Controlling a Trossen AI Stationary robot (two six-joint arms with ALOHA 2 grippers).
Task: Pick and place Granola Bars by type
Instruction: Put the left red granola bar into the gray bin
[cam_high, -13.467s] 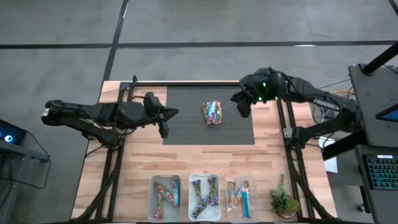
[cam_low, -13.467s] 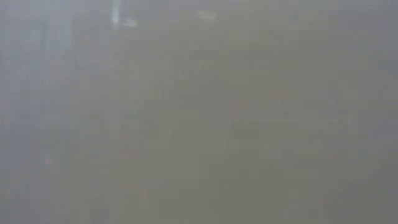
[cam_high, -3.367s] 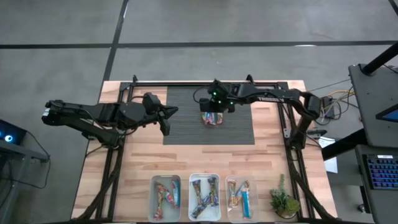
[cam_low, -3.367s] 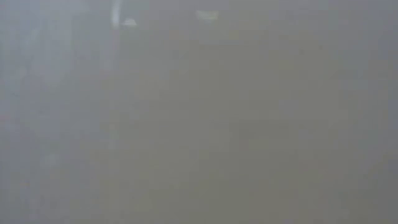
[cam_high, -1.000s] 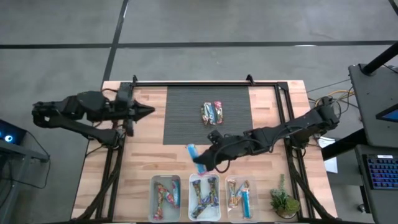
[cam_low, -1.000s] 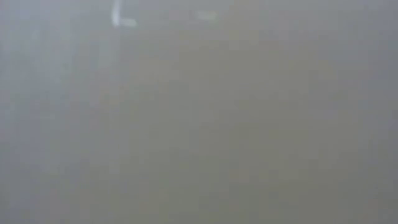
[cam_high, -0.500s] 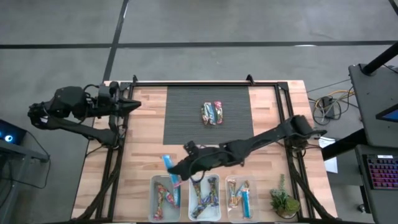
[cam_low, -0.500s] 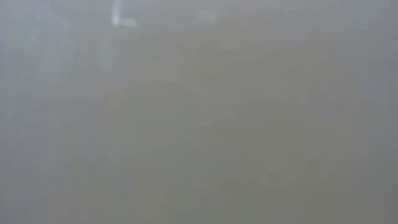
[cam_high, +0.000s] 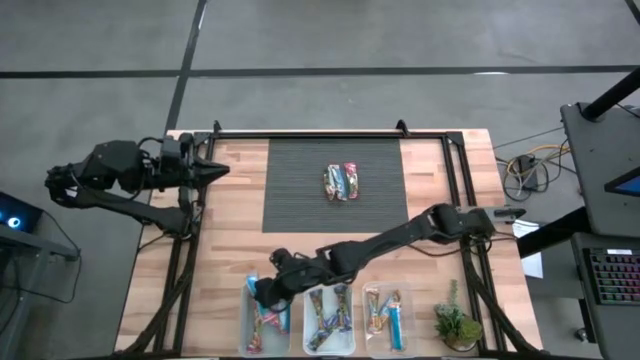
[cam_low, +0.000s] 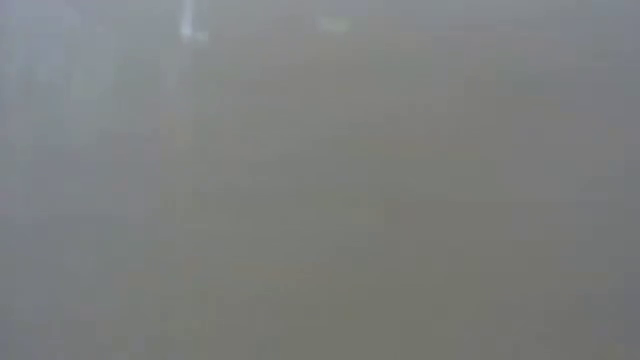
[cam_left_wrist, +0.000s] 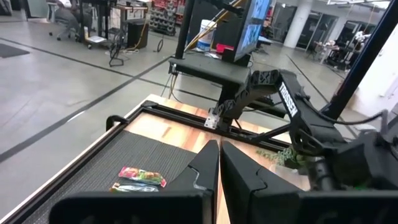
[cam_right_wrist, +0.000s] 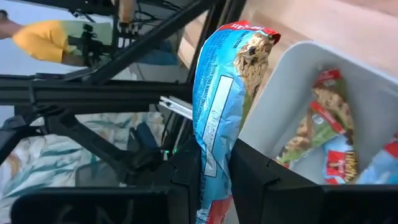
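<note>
High view: the right arm stretches across the wooden table (cam_high: 230, 235) to the leftmost of three clear bins (cam_high: 267, 316) at the near edge. The right gripper (cam_high: 264, 292) hangs over that bin's rim, and its grip cannot be made out here. All three bins, the middle bin (cam_high: 328, 316) and the right bin (cam_high: 386, 316) too, hold granola bars in mixed wrappers. Three more bars (cam_high: 341, 181) lie side by side on the dark ribbed mat (cam_high: 300, 190), well apart from the bins. A small potted plant (cam_high: 457, 325) stands beside the right bin. The left arm waits at the table's far left corner, its left gripper (cam_high: 214, 170) pointing toward the mat with fingers pressed together.

Low view: only a grey haze; nothing can be told apart.

Left wrist view: the left gripper's (cam_left_wrist: 219, 163) two dark fingers meet with no gap and nothing between them. Beyond them two of the bars (cam_left_wrist: 140, 178) lie on the mat; their print is too small to read.

Right wrist view: the right gripper (cam_right_wrist: 214, 167) pinches a blue-wrapped granola bar (cam_right_wrist: 219, 106) narrowly by its lower end, the bar standing upright, red at its top, with a pictured oat bar and a white label panel whose writing is unreadable. Just beside it is the bin's white wall (cam_right_wrist: 273, 93), with red, green and blue wrapped bars (cam_right_wrist: 323, 127) inside.
</note>
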